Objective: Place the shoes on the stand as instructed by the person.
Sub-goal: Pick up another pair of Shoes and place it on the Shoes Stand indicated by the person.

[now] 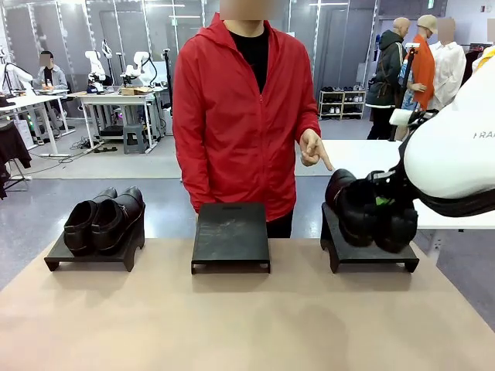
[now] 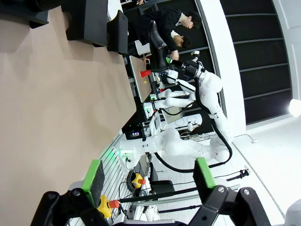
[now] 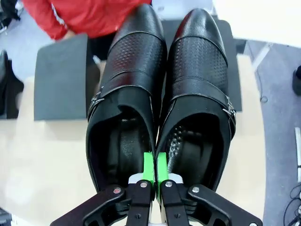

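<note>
The tan surface [image 1: 247, 325] lies nearest, bare up front; at its far edge stand three low black stands, the left stand [image 1: 93, 253] carrying one pair of shoes [image 1: 104, 219], the middle stand [image 1: 230, 236] bare. Over the right stand [image 1: 371, 251], the right claw [image 3: 154, 162] is pinched tight on the touching inner walls of the second pair [image 3: 160, 94], while the left claw [image 2: 148, 176] hangs with fingers wide, holding nothing. Beyond, the person [image 1: 240, 116] in red points a hand [image 1: 313, 149] down toward the right stand, with grey floor and worktables behind.

The left gripper [image 2: 148, 181] rises from the bottom edge with its two green-padded fingers [image 2: 93, 175] standing wide apart and nothing between them. The tan table [image 2: 51, 99] spreads above and left of the gripper. At the table's far end sit black stands [image 2: 89, 23]. Beyond the table's edge, to the right, white robot arms [image 2: 197, 84] and seated people in black [image 2: 174, 21] show sideways.
</note>
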{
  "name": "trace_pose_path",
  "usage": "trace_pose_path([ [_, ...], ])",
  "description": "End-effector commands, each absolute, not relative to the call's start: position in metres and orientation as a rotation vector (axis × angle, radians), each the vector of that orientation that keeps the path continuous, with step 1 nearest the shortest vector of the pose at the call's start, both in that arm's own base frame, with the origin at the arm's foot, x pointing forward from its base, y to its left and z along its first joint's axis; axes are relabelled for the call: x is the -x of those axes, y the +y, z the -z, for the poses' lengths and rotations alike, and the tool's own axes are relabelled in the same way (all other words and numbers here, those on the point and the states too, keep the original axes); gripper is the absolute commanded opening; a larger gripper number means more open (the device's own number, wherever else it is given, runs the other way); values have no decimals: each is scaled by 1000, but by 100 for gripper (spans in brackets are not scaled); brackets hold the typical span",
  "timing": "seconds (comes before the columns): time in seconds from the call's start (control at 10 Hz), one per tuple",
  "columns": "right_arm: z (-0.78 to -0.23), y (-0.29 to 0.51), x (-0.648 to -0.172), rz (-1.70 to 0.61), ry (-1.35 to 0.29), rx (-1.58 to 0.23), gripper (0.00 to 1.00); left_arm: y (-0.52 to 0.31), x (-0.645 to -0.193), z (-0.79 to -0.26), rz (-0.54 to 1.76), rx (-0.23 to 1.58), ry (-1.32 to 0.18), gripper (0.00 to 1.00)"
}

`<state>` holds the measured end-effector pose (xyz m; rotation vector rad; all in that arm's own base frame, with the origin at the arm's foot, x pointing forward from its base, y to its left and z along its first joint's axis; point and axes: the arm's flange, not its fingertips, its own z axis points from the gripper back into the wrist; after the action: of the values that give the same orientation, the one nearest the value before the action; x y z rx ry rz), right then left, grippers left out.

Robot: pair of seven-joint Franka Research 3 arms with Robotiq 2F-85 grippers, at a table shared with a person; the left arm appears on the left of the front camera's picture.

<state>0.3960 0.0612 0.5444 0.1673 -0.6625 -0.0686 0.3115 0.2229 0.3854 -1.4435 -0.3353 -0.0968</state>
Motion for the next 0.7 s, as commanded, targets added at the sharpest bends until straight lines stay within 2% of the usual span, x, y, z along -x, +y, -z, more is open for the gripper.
trace_pose_path([
  [0.0,-539,51,-445,94,-781,-99,4,221,-308,-386,105,1422,-337,97],
  [0.3,-501,47,-498,94,-794,-102,4,221,-308,-386,105,1422,-337,97],
  [0.6,-477,46,-517,54,-810,-85,4,221,-308,-386,105,1422,-337,97],
])
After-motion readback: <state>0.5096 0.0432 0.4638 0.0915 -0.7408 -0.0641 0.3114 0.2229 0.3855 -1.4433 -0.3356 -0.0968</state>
